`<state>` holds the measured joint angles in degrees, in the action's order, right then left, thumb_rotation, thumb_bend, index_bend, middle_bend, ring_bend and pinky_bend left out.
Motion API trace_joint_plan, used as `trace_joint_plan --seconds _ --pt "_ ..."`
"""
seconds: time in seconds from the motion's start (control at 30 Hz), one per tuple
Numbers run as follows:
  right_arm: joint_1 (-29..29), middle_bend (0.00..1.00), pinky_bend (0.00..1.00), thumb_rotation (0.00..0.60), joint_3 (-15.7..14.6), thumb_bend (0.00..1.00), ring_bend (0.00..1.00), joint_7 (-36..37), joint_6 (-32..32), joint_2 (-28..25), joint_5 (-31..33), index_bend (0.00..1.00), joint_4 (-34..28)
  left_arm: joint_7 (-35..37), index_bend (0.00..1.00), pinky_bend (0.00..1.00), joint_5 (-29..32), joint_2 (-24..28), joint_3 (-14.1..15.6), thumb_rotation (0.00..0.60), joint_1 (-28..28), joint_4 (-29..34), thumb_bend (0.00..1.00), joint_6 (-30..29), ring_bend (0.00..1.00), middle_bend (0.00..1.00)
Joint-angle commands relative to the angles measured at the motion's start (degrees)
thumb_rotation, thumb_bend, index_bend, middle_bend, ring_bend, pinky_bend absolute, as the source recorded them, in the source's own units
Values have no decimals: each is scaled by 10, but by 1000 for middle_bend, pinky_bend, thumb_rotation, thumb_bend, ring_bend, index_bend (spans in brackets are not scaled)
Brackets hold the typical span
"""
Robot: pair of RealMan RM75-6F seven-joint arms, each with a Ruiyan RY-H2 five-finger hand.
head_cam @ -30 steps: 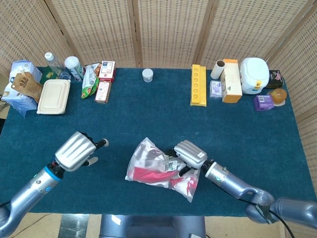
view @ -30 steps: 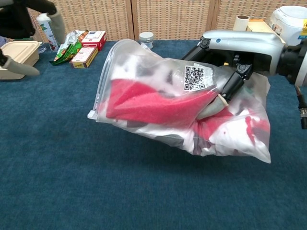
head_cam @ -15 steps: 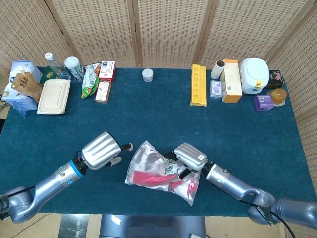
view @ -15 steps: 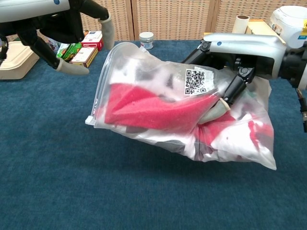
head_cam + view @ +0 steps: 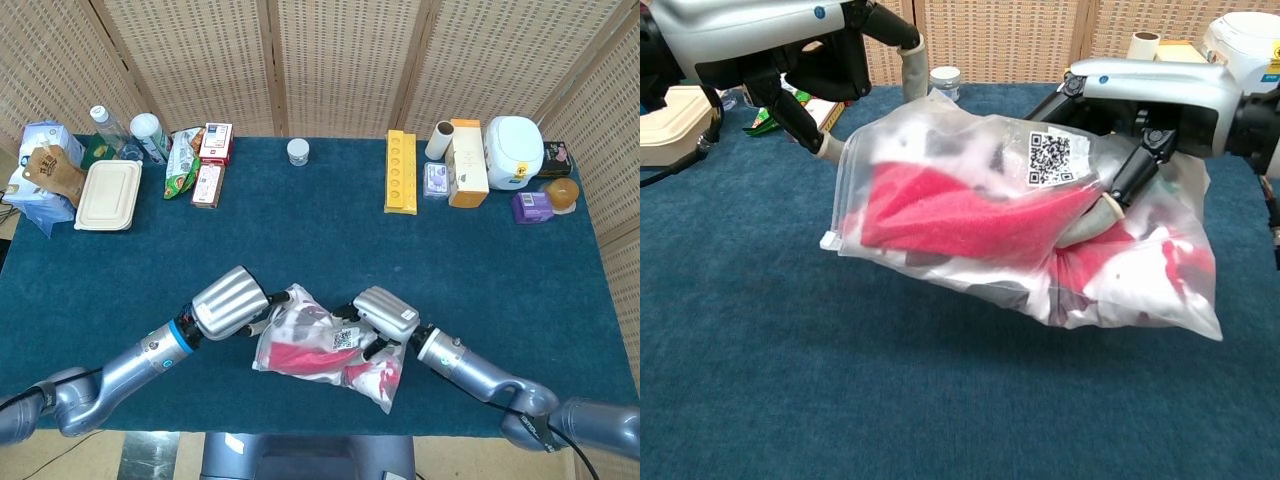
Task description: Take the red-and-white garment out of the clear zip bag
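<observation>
**Bag held by right hand, left hand at its zip edge**

Bag first: the clear zip bag [image 5: 1040, 235] is near the front edge of the table, between the two hands, with the red-and-white garment [image 5: 970, 215] inside it. Chest view shows what the head view cannot: the right hand [image 5: 1140, 130] grips the bag from the right, fingers [image 5: 1102, 212] pressing into the plastic beside a QR label [image 5: 1053, 158]. The bag looks raised clear of the cloth. The left hand [image 5: 805, 60] has its fingers spread at the zip end of the bag; whether they already pinch the plastic, I cannot tell.

Head view shows both arms coming from the near side and the whole surface, a table with dark blue cloth [image 5: 320, 235]. Along the far edge stand a beige lunch box [image 5: 108, 182], a yellow tray [image 5: 401, 171], a small white jar [image 5: 298, 151] and a white appliance [image 5: 514, 151]. Behind is a woven screen [image 5: 330, 60].
</observation>
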<state>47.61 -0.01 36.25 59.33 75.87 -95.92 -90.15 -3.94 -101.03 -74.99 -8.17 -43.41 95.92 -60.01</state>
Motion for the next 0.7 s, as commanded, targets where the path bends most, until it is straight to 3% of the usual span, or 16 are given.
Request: trace_joint_plan --seconds 0.03,0.43,0.7 --pt "0 1000 1000 600 -1 118 1000 9 1 -4 -2 956 1 0 453 912 2 -2 2 600 -2 -2 211 -3 966 1000" --pt "-2 1000 1000 600 -2 117 1000 33 6 -12 -6 957 4 2 461 912 11 16 14 600 3 1 211 -27 966 1000" --pt "-1 1000 1000 600 -1 118 1000 29 5 -14 -8 956 -2 20 461 912 14 -1 12 600 -7 -14 211 -37 966 1000"
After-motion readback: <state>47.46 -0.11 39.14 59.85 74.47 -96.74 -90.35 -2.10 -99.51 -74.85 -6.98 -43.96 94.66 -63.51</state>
